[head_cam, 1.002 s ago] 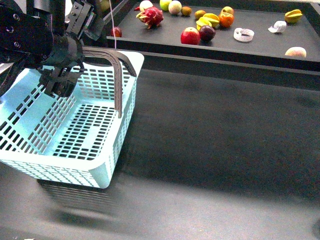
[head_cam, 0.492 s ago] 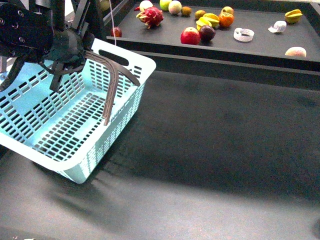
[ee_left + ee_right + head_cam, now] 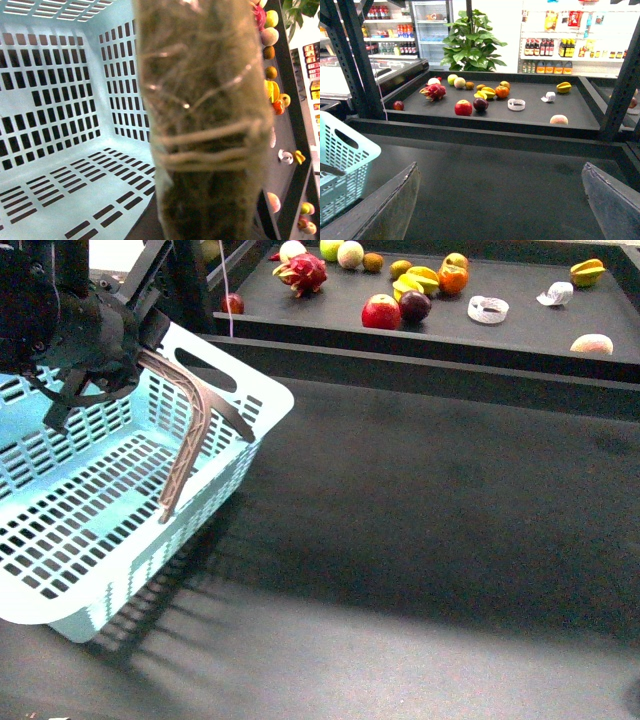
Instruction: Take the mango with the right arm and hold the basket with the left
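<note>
The turquoise basket (image 3: 262, 392) hangs tilted at the left, one end lifted off the dark table. My left gripper (image 3: 95, 358) is shut on its grey-brown handle (image 3: 196, 425). In the left wrist view the handle (image 3: 200, 125) fills the middle and hides the jaws, with the basket's slotted wall (image 3: 50, 75) behind. The mango (image 3: 400, 268), a small smooth yellow oval, lies on the raised shelf at the back; it also shows in the right wrist view (image 3: 480, 87). My right gripper (image 3: 500, 200) is open and empty over the table, far short of the shelf.
The shelf (image 3: 520, 335) also holds a dragon fruit (image 3: 303, 272), a red apple (image 3: 380, 312), a dark plum (image 3: 414, 306), an orange (image 3: 452, 279), ridged yellow star fruit (image 3: 416, 282) and a tape roll (image 3: 487, 308). Dark shelf posts (image 3: 355, 55) stand at the left.
The left arm has carried the basket leftward and tilted it more. The handle has swung with it. The fruit on the shelf has not moved.
</note>
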### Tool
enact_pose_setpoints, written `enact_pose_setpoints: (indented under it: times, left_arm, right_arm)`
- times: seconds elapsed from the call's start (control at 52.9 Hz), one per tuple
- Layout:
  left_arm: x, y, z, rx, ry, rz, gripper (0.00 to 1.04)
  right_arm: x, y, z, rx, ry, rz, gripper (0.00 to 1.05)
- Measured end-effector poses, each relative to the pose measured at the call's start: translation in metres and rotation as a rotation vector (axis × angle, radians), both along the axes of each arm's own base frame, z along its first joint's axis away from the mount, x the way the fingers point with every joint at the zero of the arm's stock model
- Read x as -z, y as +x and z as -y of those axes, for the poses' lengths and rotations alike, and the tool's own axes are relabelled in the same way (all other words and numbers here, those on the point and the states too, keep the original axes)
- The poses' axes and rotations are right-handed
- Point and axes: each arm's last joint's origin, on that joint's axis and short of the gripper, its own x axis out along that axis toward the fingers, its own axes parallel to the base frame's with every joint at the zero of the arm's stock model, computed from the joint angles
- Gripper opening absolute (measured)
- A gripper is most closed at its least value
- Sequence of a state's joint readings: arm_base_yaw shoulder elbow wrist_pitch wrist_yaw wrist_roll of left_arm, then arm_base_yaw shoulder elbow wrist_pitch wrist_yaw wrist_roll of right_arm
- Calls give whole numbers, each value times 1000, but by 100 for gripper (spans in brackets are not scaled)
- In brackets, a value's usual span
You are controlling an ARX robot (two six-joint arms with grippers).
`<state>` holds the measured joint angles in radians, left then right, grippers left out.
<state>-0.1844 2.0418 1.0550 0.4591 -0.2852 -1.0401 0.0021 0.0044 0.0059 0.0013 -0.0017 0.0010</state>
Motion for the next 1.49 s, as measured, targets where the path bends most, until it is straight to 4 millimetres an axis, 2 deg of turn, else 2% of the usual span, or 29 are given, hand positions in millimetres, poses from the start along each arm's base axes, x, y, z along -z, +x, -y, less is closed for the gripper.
enact_pose_setpoints:
  times: [0.132,0.397,0.586,0.813,0.983,1.116,1.191,1.494]
  left_arm:
    - [-14,-17,7,62,91,24,5]
    - [-28,-55,39,291,245,135,5]
    - [-43,-80,76,513,322,229,5]
    - [-45,-98,111,697,363,303,5]
    - [-38,-104,132,794,370,340,5]
    - [-26,-100,142,842,380,337,5]
    - [-20,-97,143,858,377,364,5]
    - [-24,-90,139,857,401,396,5]
  right_arm:
    - [0,0,0,0,0,0,96]
    - [0,0,0,0,0,0,96]
    - [0,0,0,0,0,0,96]
    - [0,0,0,0,0,0,96]
    - [0,0,0,0,0,0,96]
    - [0,0,0,0,0,0,96]
    - [0,0,0,0,0,0,96]
    - [0,0,0,0,0,0,96]
